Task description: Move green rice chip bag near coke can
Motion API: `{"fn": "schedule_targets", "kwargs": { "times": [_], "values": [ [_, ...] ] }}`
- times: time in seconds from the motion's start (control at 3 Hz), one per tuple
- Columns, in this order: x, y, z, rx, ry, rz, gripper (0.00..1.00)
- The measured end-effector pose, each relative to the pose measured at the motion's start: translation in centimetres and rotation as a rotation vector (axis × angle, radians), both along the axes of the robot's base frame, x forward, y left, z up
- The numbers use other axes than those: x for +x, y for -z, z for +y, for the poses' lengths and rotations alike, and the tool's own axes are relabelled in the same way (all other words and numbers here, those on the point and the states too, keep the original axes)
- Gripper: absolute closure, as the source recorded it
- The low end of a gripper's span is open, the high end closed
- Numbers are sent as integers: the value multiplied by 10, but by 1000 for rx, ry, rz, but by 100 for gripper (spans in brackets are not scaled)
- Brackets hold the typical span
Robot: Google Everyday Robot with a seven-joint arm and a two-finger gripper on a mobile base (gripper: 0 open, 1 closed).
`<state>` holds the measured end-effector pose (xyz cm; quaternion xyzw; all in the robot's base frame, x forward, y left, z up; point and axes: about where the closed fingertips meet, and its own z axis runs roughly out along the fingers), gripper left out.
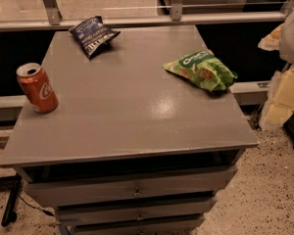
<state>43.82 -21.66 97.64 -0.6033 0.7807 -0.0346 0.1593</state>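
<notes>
The green rice chip bag [202, 70] lies crinkled near the right edge of the grey cabinet top [137, 111], its dark green oval logo facing up. The coke can [37, 88] stands upright at the left edge, red-orange with a silver top. The two are far apart, across the width of the top. My gripper [278, 104] shows as a pale cream and white shape at the right edge of the view, off the cabinet's right side, to the right of the green bag and a little nearer than it. It holds nothing that I can see.
A dark blue snack bag [93, 35] lies at the back left of the top. A metal rail with glass panels [137, 18] runs behind the cabinet. Drawers [132, 192] sit below the front edge. A black stand foot and cable [12, 204] lie on the speckled floor at the lower left.
</notes>
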Motion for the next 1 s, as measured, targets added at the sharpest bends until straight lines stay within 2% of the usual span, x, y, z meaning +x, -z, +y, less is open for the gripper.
{"fn": "schedule_targets", "kwargs": {
  "times": [0.33,0.67,1.0],
  "values": [
    [0,0,0,0,1,-2,0],
    [10,12,4,52,11,-39,0],
    [37,39,6,146,56,-96,0]
  ]
}}
